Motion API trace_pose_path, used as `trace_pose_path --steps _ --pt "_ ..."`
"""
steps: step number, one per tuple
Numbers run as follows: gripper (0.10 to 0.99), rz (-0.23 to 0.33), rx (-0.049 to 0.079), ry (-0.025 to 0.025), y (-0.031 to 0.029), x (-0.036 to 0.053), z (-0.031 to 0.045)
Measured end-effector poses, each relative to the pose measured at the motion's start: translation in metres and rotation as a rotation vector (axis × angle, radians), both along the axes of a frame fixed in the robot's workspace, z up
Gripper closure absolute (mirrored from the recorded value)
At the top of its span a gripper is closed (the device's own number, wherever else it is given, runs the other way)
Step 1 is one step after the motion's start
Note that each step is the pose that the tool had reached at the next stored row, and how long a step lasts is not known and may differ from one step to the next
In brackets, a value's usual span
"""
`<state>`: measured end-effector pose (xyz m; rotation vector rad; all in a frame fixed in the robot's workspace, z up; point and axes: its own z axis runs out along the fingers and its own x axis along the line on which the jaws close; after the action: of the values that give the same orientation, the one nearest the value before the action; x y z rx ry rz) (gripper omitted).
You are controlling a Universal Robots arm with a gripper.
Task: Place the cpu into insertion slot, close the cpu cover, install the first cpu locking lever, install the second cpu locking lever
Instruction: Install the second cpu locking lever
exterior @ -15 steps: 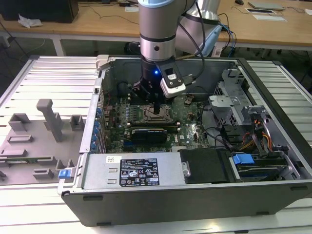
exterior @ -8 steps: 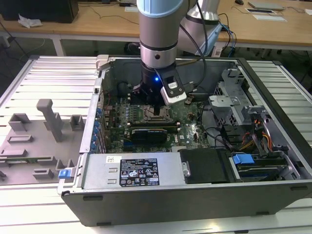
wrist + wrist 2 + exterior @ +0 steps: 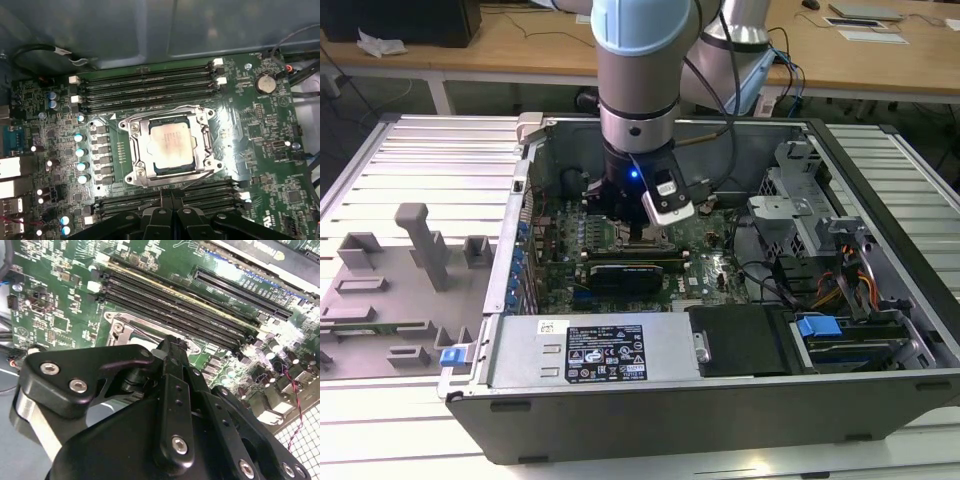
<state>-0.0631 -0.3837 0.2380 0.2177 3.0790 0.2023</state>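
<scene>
- Hovering over the motherboard inside the open computer case, the tool sits just beside the insertion slot.
- Tool fingers pressed together, nothing held.
- Cpu lies flat in the slot; cpu cover is down around it, framing the chip.
- Memory slots flank the socket.

1. In the first wrist view, the cpu lies in the insertion slot, framed by the cpu cover.
2. Memory slots run at the socket's 12 o'clock; another bank at 6 o'clock.
3. The gripper sits at the socket's 6 o'clock.
4. In the exterior view, the motherboard lies inside the computer case.
</scene>
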Motion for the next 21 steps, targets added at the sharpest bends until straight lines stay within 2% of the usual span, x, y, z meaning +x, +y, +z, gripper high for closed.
trace_pose_path --steps 5,11,16,21 --pt "0.980 0.000 0.004 0.0000 -0.0005 -0.0091 -0.0107" --pt "0.980 0.000 0.009 0.0002 -0.0007 -0.0143 -0.0183" --pt "0.980 0.000 0.030 0.0001 -0.0014 -0.0181 -0.0215" --pt "0.980 0.000 0.045 0.0000 -0.0035 -0.0205 -0.0261"
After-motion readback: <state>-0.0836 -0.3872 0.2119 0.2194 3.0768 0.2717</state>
